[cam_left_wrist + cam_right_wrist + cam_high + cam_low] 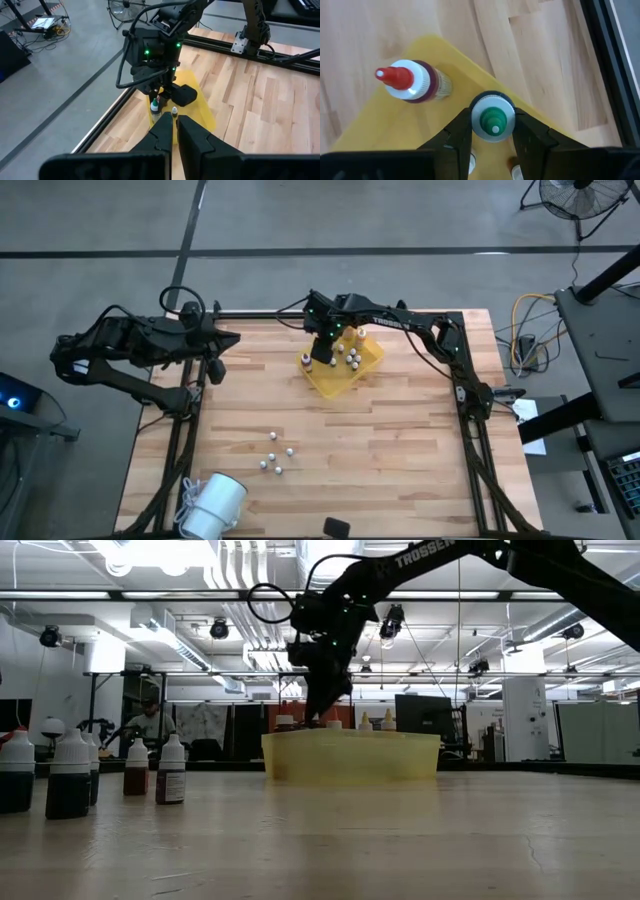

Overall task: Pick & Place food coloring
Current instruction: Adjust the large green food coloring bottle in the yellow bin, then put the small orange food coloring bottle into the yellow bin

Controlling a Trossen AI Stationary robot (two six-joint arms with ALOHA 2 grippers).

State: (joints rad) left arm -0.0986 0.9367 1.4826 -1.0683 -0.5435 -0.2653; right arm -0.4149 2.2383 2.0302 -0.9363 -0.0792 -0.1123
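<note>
Overhead; table-level; two wrist views; all share, seemingly, yellow tray (343,377)

bottles on table (275,453): 5 | bottles in yellow tray (372,362): about 8, partly hidden | white cup (214,505): 1

A light wooden table (400,450) carries a yellow tray (341,377) near its far edge. Toward the near side of the tray, 5 small bottles (277,455) stand in a loose cluster on the bare planks. Beyond them, farthest from the tray, a white cylinder-like object (212,505) lies at the near-left corner.
</note>
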